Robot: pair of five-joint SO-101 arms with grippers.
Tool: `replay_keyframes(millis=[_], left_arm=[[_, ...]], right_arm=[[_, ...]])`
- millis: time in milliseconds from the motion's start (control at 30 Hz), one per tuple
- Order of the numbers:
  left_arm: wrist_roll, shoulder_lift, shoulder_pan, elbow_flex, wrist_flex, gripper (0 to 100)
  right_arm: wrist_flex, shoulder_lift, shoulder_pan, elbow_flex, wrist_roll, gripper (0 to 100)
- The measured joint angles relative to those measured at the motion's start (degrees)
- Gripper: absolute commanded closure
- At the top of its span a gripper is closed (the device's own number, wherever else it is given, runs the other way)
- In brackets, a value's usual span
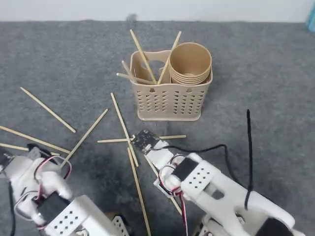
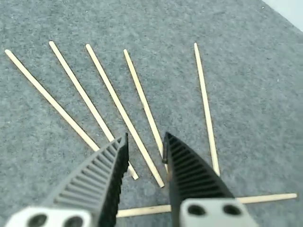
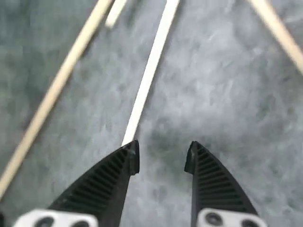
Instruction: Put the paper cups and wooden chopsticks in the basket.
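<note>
Your right gripper (image 3: 163, 145) hangs low over the carpet (image 1: 256, 64), moderately parted and empty, likely so it can straddle a chopstick (image 3: 149, 71). The stick's near end lies just beside one fingertip, its long axis running straight away from the jaws. Your left gripper (image 2: 145, 138) is narrowly parted, also empty, above fanned loose sticks (image 2: 106, 85). The basket (image 1: 170, 101) stands at 12 o'clock from the right gripper, with paper cups (image 1: 191, 61) stacked mouth-up inside

Just fuzzy grey carpet and loose chopsticks (image 1: 59, 59), really.
Pale wall strip (image 1: 147, 10) far beyond the right end effector (image 3: 162, 152), blue something (image 1: 312, 19) at the strip's end.
</note>
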Motion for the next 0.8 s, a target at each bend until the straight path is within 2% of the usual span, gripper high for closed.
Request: replay_keyframes(millis=[100, 200, 267, 433, 567, 800], left_arm=[[1.2, 0.0, 0.0, -1.4, 0.1, 87], [1.7, 0.0, 0.0, -1.9, 0.3, 87], [1.7, 0.0, 0.0, -2.5, 0.3, 87], [1.7, 0.9, 0.0, -7.0, 1.8, 87], [1.7, 9.7, -0.1, -13.6, 3.7, 87], [1.9, 36.5, -2.3, -24.3, 0.9, 87]], right_arm=[[-5.6, 0.0, 4.5, 3.2, -0.9, 84.9], [-10.5, 0.0, 8.2, 4.9, -0.9, 94.4], [-12.2, 0.0, 8.1, 5.2, -0.9, 98.2], [-13.3, 0.0, 8.1, 5.1, -0.9, 98.3], [-13.3, 0.0, 8.1, 5.1, -0.9, 98.3], [-13.3, 0.0, 8.1, 5.1, -0.9, 98.3]])
